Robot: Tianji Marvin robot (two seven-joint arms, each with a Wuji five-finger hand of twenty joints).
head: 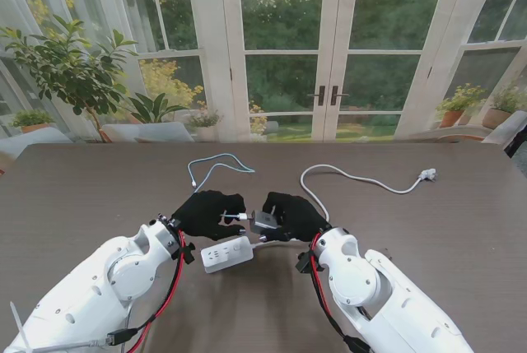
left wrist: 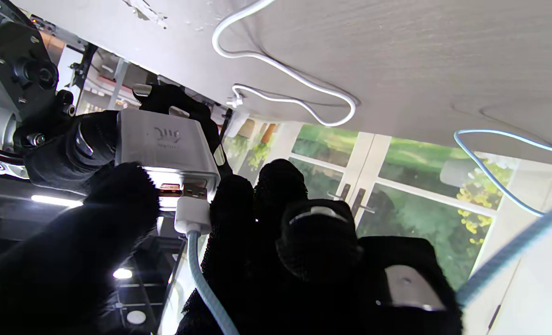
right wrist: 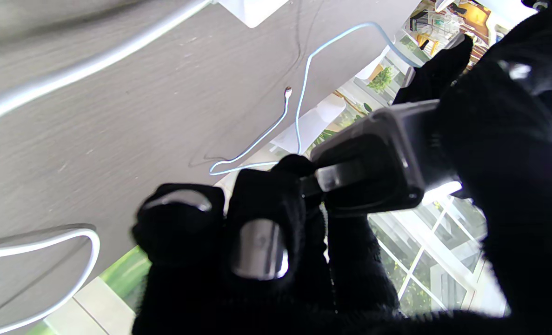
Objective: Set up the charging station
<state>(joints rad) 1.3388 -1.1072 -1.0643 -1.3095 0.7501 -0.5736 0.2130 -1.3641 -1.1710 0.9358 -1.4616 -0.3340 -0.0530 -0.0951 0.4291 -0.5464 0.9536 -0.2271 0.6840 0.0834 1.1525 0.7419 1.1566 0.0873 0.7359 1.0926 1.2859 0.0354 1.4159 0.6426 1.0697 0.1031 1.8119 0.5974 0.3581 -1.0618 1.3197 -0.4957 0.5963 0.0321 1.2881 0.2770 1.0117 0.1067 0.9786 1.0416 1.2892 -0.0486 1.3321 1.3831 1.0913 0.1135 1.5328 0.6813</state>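
On the dark brown wooden table (head: 74, 197), a white rectangular power strip (head: 226, 253) lies near the robot between both wrists, within reach for plugging in. Above it the right hand (head: 290, 215) clamps its fingers (right wrist: 262, 218) around a grey square charger block (left wrist: 164, 146), ports turned toward the left hand (head: 206, 213). That hand pinches a white USB plug on a pale blue braided cable (left wrist: 193, 215), its tip at a port.
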